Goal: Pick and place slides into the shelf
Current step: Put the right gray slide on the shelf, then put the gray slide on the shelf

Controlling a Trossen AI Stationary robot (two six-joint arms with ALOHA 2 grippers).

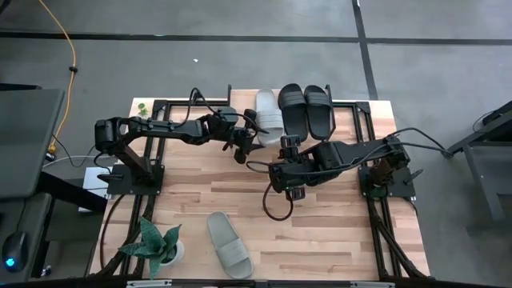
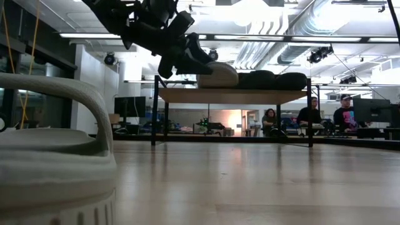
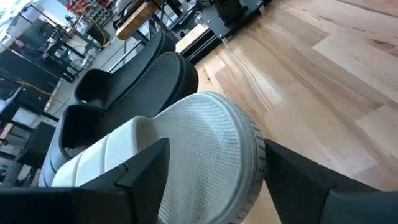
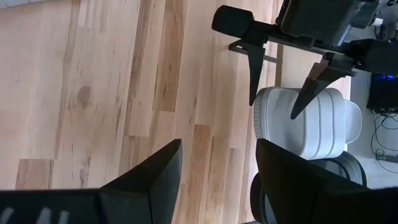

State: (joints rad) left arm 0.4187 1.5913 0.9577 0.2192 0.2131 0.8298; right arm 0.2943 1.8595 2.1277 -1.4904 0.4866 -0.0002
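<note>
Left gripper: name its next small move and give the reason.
Probably draw the left gripper straight back off the shelf. Its fingers stand spread on either side of the light grey slide's heel, and that slide lies on the shelf beside the black pair. The other grey slide is on the table near the plant, to be fetched.

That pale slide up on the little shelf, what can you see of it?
The light grey slide looks like soft moulded foam, with a wide ribbed strap and a finely textured footbed. It lies flat on the shelf, sole down, right beside the black pair. The left tool hovers at its heel end, fingers apart on either side, not gripping it.
</note>
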